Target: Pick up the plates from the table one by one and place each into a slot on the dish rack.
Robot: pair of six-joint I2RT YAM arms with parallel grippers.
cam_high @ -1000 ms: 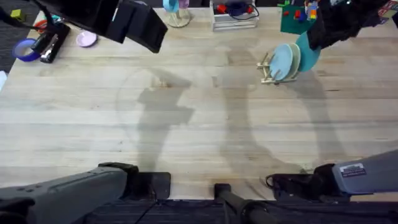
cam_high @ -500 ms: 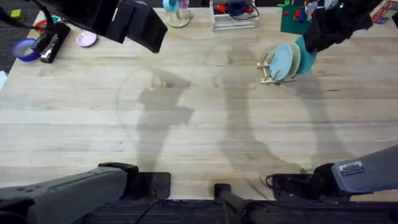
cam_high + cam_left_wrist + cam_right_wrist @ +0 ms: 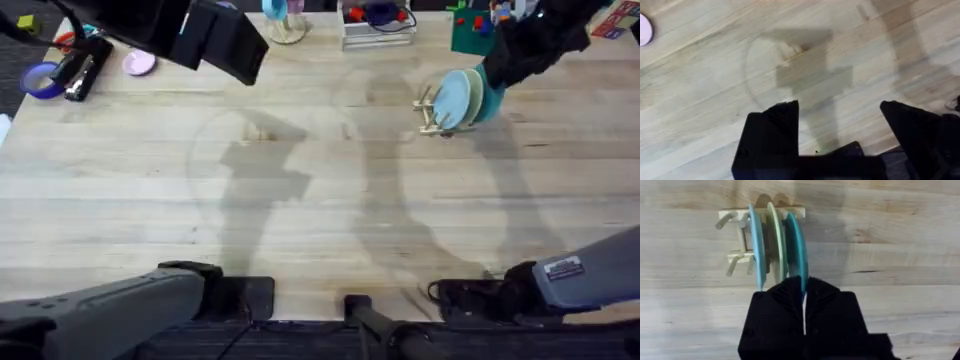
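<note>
The small wooden dish rack [image 3: 430, 110] [image 3: 735, 217] stands at the far right of the table [image 3: 320, 210]. A light blue plate [image 3: 452, 98] [image 3: 756, 245] and a cream plate [image 3: 471, 90] [image 3: 776, 242] stand upright in its slots. Beside the cream plate, at the rack's end, a turquoise plate [image 3: 491, 98] [image 3: 795, 245] stands upright. My right gripper [image 3: 505, 68] [image 3: 804, 297] is shut on its upper rim. My left gripper [image 3: 225, 45] [image 3: 840, 122] hangs open high over the table's far left, holding nothing.
Along the far edge lie a purple tape roll [image 3: 40, 80], a pink disc [image 3: 139, 63], a white wire stand [image 3: 375, 25] and a green board [image 3: 475, 30]. Bare wood [image 3: 805, 65] lies under the left gripper.
My right gripper has lowered the turquoise plate a little, close against the cream plate at the rack. The left arm has not moved.
</note>
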